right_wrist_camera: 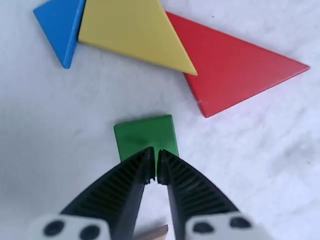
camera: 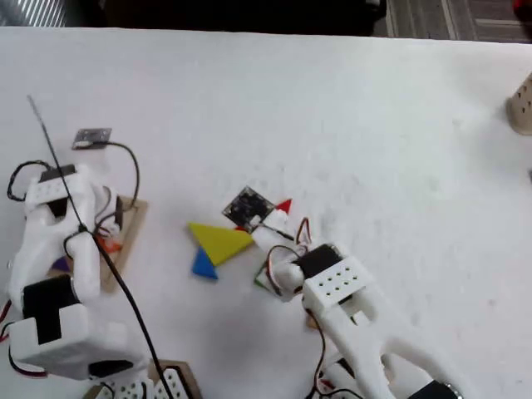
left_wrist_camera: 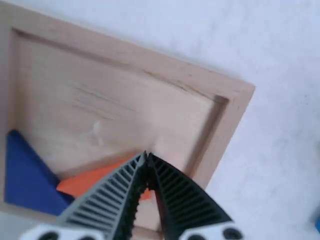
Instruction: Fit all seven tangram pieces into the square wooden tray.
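The square wooden tray [left_wrist_camera: 227, 125] lies under my left gripper [left_wrist_camera: 146, 159], whose fingers are shut just above an orange piece [left_wrist_camera: 87, 182] in the tray. A blue piece [left_wrist_camera: 25, 177] lies in the tray beside the orange one. In the high view the tray [camera: 130, 229] is at the left, under the left arm. My right gripper [right_wrist_camera: 154, 160] is shut, with its tips over the near edge of a green square [right_wrist_camera: 145, 132]. Beyond the square lie a yellow triangle [right_wrist_camera: 132, 32], a small blue triangle [right_wrist_camera: 60, 22] and a red triangle [right_wrist_camera: 235, 62], the yellow one partly on top of the red one.
The loose pieces sit mid-table: the yellow triangle [camera: 220, 241], the blue triangle [camera: 204, 264] and the red triangle [camera: 284, 205]. A black circuit board [camera: 248, 208] hangs over them. A wooden object [camera: 522, 104] stands at the far right edge. Black cables [camera: 125, 287] trail near the left arm.
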Controlling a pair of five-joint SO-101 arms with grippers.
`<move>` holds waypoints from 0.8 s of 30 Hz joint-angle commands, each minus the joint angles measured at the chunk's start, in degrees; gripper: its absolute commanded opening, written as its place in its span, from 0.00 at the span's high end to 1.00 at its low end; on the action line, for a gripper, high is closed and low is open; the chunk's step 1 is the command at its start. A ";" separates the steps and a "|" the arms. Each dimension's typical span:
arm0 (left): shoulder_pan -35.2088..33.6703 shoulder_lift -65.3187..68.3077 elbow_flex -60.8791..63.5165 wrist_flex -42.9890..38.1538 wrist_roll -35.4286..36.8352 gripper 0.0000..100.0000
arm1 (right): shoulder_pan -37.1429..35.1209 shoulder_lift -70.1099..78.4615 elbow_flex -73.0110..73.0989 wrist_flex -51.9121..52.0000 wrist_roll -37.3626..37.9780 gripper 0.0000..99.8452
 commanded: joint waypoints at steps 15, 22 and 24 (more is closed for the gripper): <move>-8.57 -13.05 15.91 -4.04 -7.91 0.98 | -0.22 -1.71 -0.44 -1.10 0.88 0.98; -8.84 -9.63 15.65 -7.56 -7.56 0.98 | -0.22 -1.71 -0.44 -1.10 0.79 0.98; -9.71 -7.87 13.63 -7.56 -7.47 0.98 | -0.22 -1.71 -0.44 -1.10 0.79 0.98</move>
